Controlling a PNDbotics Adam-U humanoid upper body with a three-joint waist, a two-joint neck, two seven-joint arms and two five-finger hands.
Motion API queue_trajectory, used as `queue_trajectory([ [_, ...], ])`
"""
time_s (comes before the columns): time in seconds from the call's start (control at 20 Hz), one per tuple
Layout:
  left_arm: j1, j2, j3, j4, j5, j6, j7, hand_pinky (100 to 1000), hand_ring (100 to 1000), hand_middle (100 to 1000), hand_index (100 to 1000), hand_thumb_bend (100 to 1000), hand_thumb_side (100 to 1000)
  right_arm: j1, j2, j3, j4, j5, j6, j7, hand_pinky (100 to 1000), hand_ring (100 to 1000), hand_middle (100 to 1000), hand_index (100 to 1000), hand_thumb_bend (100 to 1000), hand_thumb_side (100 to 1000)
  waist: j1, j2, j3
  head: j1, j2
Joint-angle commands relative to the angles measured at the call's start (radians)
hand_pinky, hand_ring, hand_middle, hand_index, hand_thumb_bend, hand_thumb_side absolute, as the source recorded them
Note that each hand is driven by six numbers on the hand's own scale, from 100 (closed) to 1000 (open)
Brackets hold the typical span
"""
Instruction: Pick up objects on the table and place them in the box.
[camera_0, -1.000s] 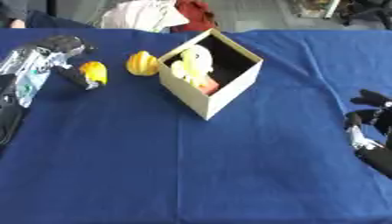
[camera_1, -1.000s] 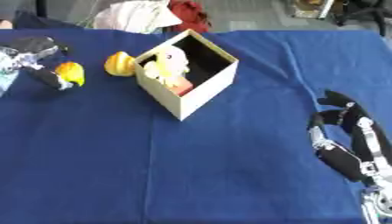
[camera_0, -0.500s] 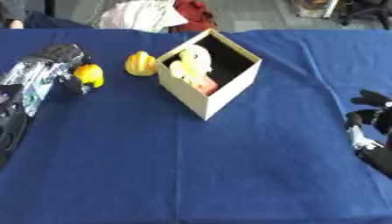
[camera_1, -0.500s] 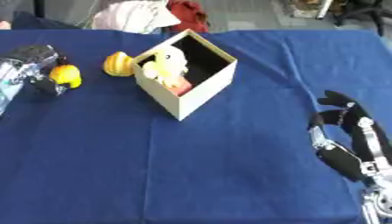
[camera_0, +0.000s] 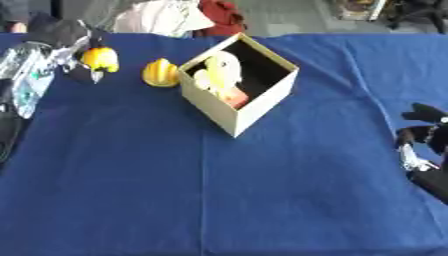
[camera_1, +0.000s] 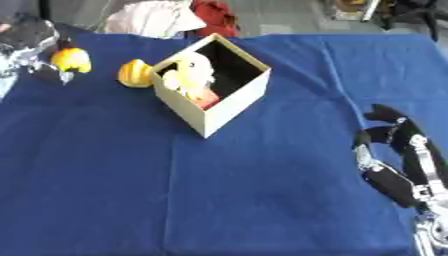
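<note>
Blue-clothed surface (camera_0: 262, 190). Box (camera_0: 241, 107) centre, toys inside. Left hand (camera_0: 61, 47) far left, fingers curled on yellow toy (camera_0: 101, 59); second toy (camera_0: 160, 73) beside box. Right hand (camera_1: 398, 160) idle, relaxed. Advice: carry clear over rim, then release.

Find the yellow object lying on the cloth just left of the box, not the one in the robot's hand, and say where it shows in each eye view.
Left eye view: the yellow object sits upper left of centre, beside the box's left corner.
Right eye view: the same object shows further left, again beside that corner.
Shared landmark: the open box, upright on the blue cloth.
</note>
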Motion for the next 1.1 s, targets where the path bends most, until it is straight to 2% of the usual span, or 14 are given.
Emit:
queue_trajectory([
  [0.05, -0.058, 0.032, 0.013, -0.081, 0.038, 0.017, 0.046, 656, 435, 441, 638, 195, 100, -0.005, -0.018, 0.002, -0.005, 0.002, -0.002, 0.006, 698, 669, 752, 880, 100, 310, 0.011, -0.029, -0.008, 0.005, -0.006],
  [0.3, -0.138, -0.037, -0.021, -0.044, 0.062, 0.022, 0.119, 667, 448, 453, 648, 188, 100, -0.017, -0.011, 0.020, -0.004, -0.007, -0.006, 0.022, 697, 668, 751, 880, 100, 312, 0.011, -0.029, -0.054, 0.030, -0.014],
  [0.45, -0.152, -0.054, -0.027, -0.013, 0.049, 0.012, 0.141, 667, 448, 453, 648, 188, 100, -0.021, -0.009, 0.023, -0.004, -0.010, -0.007, 0.028, 697, 668, 751, 880, 100, 312, 0.010, -0.028, -0.064, 0.034, -0.016],
  [0.5, -0.155, -0.057, -0.029, -0.009, 0.048, 0.009, 0.144, 690, 483, 489, 683, 174, 100, -0.022, -0.009, 0.024, -0.004, -0.011, -0.007, 0.029, 697, 668, 751, 880, 100, 314, 0.010, -0.027, -0.065, 0.034, -0.017],
  [0.65, -0.191, -0.110, -0.069, 0.015, 0.061, -0.021, 0.134, 702, 504, 510, 702, 165, 100, -0.046, -0.002, 0.044, -0.005, -0.021, -0.011, 0.045, 697, 669, 751, 880, 100, 314, 0.005, -0.002, -0.118, 0.052, -0.041],
  [0.8, -0.203, -0.185, -0.080, 0.068, 0.036, -0.043, 0.155, 710, 518, 524, 712, 164, 100, -0.060, 0.004, 0.061, -0.005, -0.031, -0.014, 0.063, 698, 669, 751, 880, 100, 314, 0.005, 0.005, -0.170, 0.078, -0.046],
  [0.95, -0.207, -0.240, -0.087, 0.105, -0.005, -0.068, 0.168, 716, 529, 534, 722, 156, 101, -0.065, 0.008, 0.067, -0.004, -0.037, -0.015, 0.072, 698, 669, 751, 880, 100, 314, 0.004, 0.007, -0.187, 0.082, -0.048],
  [1.1, -0.204, -0.262, -0.087, 0.130, -0.031, -0.082, 0.171, 722, 545, 552, 737, 154, 106, -0.068, 0.010, 0.070, -0.004, -0.040, -0.016, 0.078, 698, 669, 751, 880, 100, 315, 0.003, 0.008, -0.194, 0.084, -0.047],
])
